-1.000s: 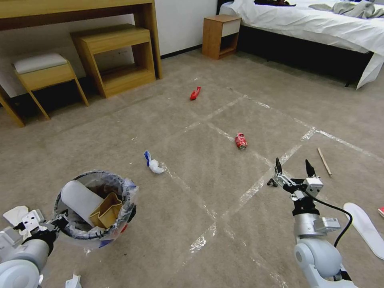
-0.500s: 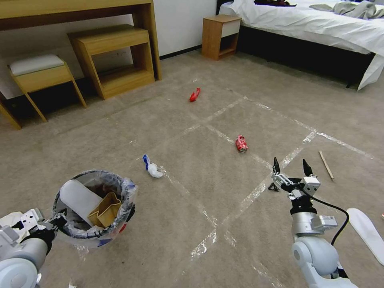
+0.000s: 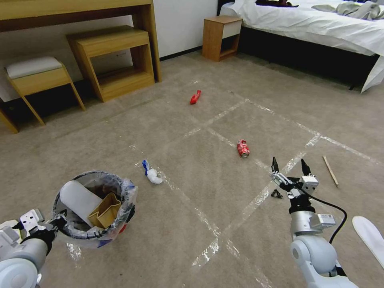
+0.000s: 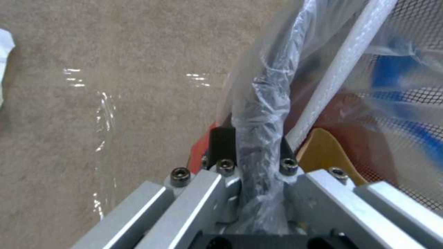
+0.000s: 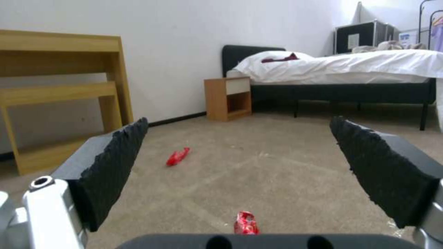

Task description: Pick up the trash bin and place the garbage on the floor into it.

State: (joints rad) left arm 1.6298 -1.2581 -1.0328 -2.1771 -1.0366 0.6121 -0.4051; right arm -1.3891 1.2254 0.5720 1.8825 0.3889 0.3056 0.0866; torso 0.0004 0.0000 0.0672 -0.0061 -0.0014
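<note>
In the head view the trash bin, lined with a clear bag, hangs low at the left above the floor. My left gripper is shut on its rim. A white sole and a brown box stick out of it. Up close, my left gripper clamps the bagged rim. My right gripper hovers open and empty, just short of the red can. Other garbage on the carpet: a white-and-blue wad, a red wrapper, a thin stick and a white sole. Between the open fingers of my right gripper lie the can and the wrapper.
A wooden desk with a bench and a padded stool line the far left wall. A nightstand and a bed stand at the back right. A small black object lies on the carpet by my right gripper.
The whole head view has shifted, so the camera has moved; the litter now sits slightly lower in the picture. The left gripper still holds the bin and the right stays open.
</note>
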